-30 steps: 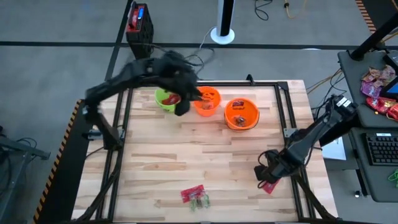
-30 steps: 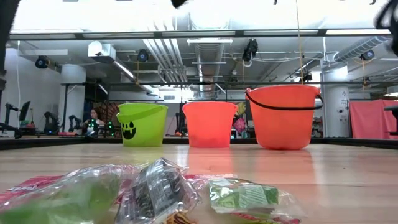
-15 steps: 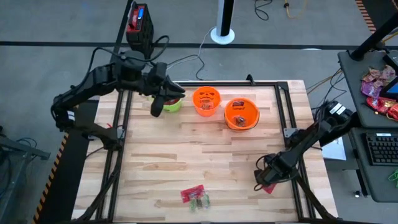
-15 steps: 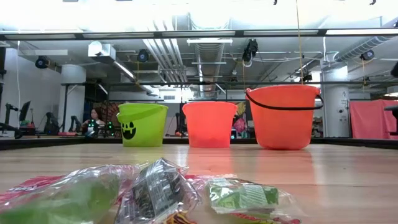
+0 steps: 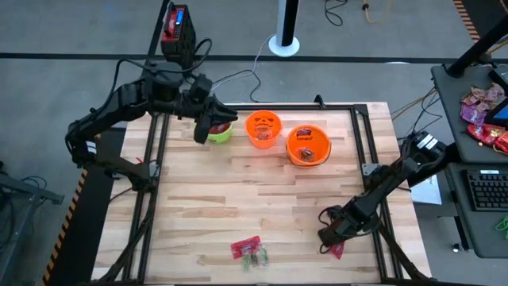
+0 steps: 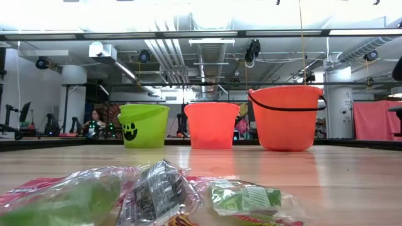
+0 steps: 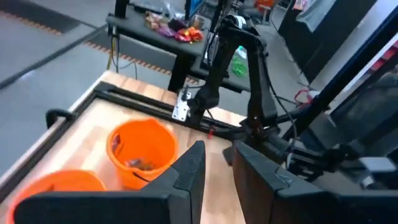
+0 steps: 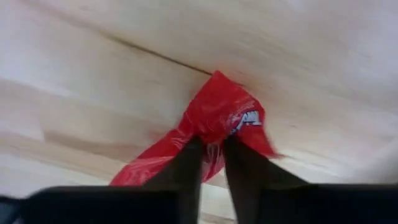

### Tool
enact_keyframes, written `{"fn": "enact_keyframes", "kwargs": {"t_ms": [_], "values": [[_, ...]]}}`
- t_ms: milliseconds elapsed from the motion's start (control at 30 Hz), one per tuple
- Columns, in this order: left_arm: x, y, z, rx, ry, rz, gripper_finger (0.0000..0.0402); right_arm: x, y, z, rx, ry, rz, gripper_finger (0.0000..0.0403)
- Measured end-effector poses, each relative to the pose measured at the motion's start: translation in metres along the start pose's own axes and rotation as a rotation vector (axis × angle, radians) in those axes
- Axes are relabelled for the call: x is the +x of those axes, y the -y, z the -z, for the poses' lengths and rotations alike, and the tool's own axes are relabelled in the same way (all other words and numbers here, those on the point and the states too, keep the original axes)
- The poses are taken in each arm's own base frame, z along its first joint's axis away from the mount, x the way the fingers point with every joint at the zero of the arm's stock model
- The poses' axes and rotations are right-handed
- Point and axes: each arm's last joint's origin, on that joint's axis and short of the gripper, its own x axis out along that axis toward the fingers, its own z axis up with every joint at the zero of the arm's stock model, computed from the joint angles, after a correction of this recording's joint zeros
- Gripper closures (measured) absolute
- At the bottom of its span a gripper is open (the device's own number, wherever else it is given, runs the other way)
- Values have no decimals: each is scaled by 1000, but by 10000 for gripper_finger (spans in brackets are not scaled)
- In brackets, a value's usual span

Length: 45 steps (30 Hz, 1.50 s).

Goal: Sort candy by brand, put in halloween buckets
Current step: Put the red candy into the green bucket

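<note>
Lime green bucket [image 5: 216, 129] sits under the empty left gripper [image 5: 203, 129], jaws barely apart. Both orange buckets [image 5: 263, 128] right of it already hold candy; a small pile [image 5: 249, 251] waits well in front. The right gripper [image 8: 211, 155] pinches a red packet [image 8: 211, 127], its white lettering unreadable.

Right hand [image 8: 212, 163] fingers pinched on crumpled red candy packet [image 8: 214, 121], pale wooden table [image 8: 93, 74]
</note>
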Motion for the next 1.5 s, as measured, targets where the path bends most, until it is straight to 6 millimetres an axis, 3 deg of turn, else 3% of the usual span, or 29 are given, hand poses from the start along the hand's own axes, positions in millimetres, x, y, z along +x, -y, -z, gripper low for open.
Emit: {"fn": "enact_keyframes", "kwargs": {"t_ms": [67,167,300,400,633,900,1200,1367,1500], "values": [[-2,1,-2,34,13,-10,338,-3,-1,0,-36,38,-35,380],[-3,0,2,76,-25,-21,338,-16,-3,1,-110,129,-132,389],[-3,-1,9,47,-94,-34,338,-52,-11,2,-242,322,-319,391],[-3,0,13,41,-135,-34,338,-94,-24,-8,-319,452,-488,392],[-1,10,14,64,-116,-7,338,-181,-51,-86,-469,796,-596,392],[-20,31,11,106,-42,66,338,-262,-84,-184,-548,1163,-690,391],[-54,51,20,146,42,-15,338,-296,-147,-267,-644,1298,-643,391],[-68,45,47,70,44,-91,338,-291,-167,-314,-595,1301,-609,390],[-76,36,70,2,72,-107,338,-294,-179,-341,-572,1300,-589,390]]}}
